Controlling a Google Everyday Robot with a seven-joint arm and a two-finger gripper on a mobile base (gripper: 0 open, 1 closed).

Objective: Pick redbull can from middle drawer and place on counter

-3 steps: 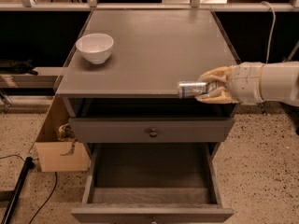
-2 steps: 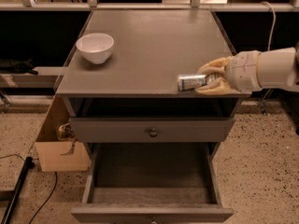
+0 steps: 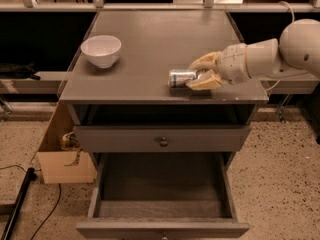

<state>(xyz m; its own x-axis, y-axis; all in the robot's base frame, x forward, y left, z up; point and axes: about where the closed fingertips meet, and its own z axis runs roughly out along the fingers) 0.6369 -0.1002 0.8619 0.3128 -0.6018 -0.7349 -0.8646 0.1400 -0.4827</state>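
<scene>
Now reaches in from the right with the gripper (image 3: 194,77), low over the front of the counter (image 3: 150,34), right of centre. Pinches the right end of the can (image 3: 179,77) between both fingers. Holds the can on its side, close to the front edge, seemingly just above the top. Well apart at the left, a white bowl (image 3: 101,50). Below, upper drawer (image 3: 125,139) shut, middle drawer (image 3: 162,184) pulled wide open.

The can (image 3: 177,77) is silver with dark patches, the desk (image 3: 150,34) matte grey, the gripper (image 3: 191,76) at centre right cream, the bowl (image 3: 101,50) white, the floor (image 3: 280,174) speckled beige.
</scene>
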